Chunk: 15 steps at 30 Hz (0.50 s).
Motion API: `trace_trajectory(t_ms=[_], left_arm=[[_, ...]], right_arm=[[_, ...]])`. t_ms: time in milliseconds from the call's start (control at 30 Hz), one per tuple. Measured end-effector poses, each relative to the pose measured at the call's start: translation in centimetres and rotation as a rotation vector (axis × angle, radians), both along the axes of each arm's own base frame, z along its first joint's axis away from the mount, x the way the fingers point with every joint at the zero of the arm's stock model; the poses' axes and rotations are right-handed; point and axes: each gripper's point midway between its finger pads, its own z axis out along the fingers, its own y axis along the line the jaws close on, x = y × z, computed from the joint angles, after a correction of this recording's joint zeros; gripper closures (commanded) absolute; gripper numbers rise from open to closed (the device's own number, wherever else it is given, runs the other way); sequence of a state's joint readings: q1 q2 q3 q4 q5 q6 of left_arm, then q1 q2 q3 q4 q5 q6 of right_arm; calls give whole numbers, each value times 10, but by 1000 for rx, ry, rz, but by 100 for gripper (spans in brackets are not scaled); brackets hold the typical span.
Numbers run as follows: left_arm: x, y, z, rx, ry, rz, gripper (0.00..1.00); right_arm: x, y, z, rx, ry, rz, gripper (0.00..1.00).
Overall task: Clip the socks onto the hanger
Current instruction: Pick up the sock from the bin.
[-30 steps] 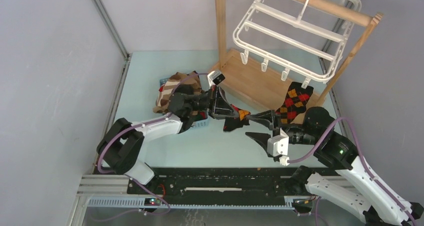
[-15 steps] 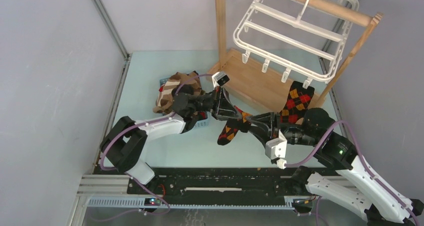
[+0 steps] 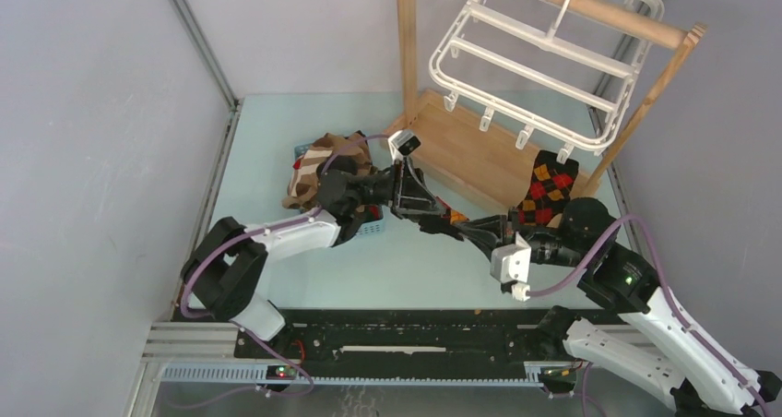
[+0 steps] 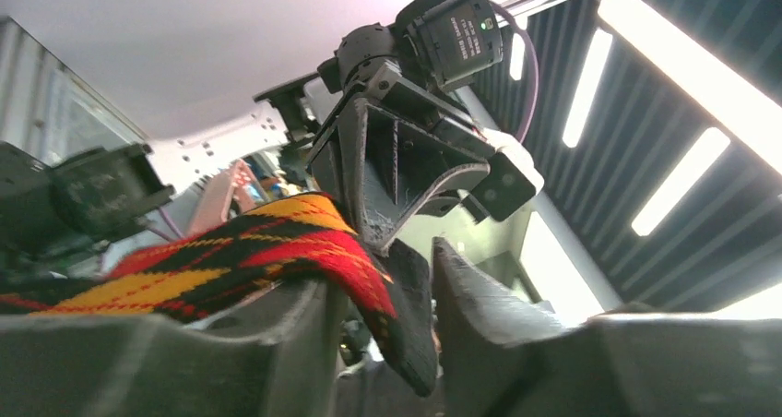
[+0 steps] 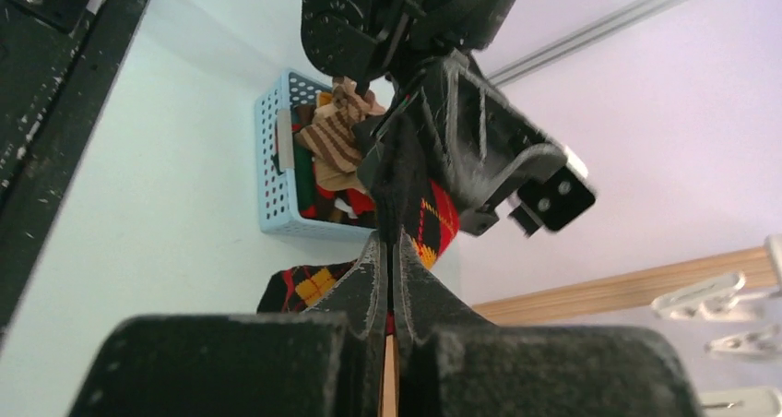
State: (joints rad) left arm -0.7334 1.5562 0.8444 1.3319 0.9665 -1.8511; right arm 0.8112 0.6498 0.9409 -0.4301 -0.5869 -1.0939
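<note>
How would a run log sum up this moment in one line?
phase: handover | right tool: shut on black argyle fabric sock | left tool: open

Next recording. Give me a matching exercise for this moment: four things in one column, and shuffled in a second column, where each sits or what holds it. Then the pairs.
Things
1. black argyle sock with red and yellow diamonds, between the arms
2. second black argyle sock, by the stand
3. small blue plastic basket
4. white plastic hanger frame

Places or states
A. hooked over the tan wooden round rail
B. pinched in the shut right hand
C. hangs from a white clip at the frame's right end
D. holds brown striped socks

Pairs: 1-B, 2-C, 3-D, 4-A
</note>
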Motion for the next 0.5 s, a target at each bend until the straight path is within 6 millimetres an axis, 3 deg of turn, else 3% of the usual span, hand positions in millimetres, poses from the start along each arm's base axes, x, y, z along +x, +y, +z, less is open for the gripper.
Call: trace_trajectory(t_ms=[100,267,500], left_arm=[[4,4,5,-3,-39,42,37],[11,28,29,-26,-193,181,27],[5,65,54,24,-659,508,2]], right_arm=[[5,-5,-1,27,101,-39,100],[15,-21,4,108,271,-123,100],[15,-37,12,216,486,-162,100]])
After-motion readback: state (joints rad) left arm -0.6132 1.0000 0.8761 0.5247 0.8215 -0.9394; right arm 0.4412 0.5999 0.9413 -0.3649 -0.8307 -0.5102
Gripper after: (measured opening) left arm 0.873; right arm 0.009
